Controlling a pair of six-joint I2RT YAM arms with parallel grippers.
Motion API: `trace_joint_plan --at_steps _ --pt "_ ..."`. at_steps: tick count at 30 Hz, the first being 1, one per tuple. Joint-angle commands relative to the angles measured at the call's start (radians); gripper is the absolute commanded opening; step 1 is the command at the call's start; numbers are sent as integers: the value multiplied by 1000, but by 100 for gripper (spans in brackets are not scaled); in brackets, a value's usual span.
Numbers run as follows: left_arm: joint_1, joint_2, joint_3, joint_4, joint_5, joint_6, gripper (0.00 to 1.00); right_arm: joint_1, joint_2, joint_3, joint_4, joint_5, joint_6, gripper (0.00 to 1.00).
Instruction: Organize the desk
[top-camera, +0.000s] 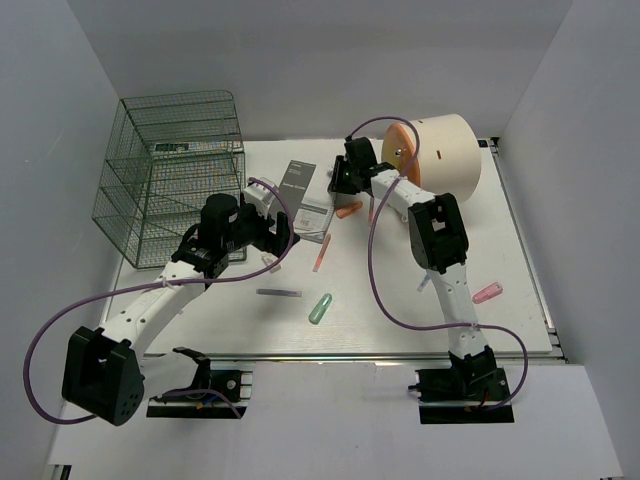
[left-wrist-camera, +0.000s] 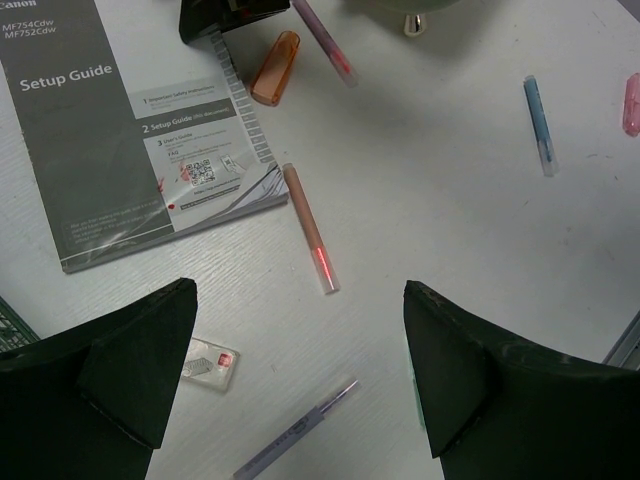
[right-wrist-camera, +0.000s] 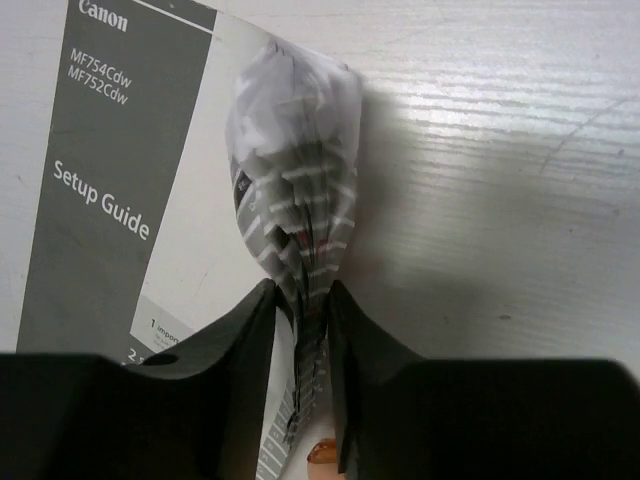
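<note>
White tabletop (top-camera: 250, 325) fills view ahead of arm bases. Nr near edge: green marker (top-camera: 320, 308), purple pen (top-camera: 279, 292); pink marker (top-camera: 487, 293) by right edge. Centre-left: left fingers (left-wrist-camera: 130, 380) spread wide, empty, above orange pen (left-wrist-camera: 308, 228) & small clear tag (left-wrist-camera: 210, 365). Farther: right fingers (right-wrist-camera: 225, 345) pinching fanned page edges of Canon setup guide (right-wrist-camera: 110, 200). Far-right corner: cream cylinder (top-camera: 440, 155); far-left corner: green wire rack (top-camera: 170, 180).

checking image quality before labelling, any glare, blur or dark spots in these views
Top external: even light, sharp, soft shadows on the desk. Left wrist: setup guide print crisp, left gripper fingers dark. Right wrist: glare on the desk at upper right, the guide's pinched pages soft, right gripper nearly black.
</note>
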Motion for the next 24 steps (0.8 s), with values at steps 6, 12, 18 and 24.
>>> trace_joint_plan --at_steps 6,12,18,24 --pt "4 -7 4 3 -9 14 94 -15 -28 -1 15 -21 36 10" --pt "4 -8 0 1 -22 17 94 -42 -96 -29 64 -165 77 0" --pt "15 -1 -8 27 -32 -9 94 -74 -174 -46 117 -341 161 0" --pt "24 27 56 67 11 -113 95 -78 -286 -105 166 -414 142 0"
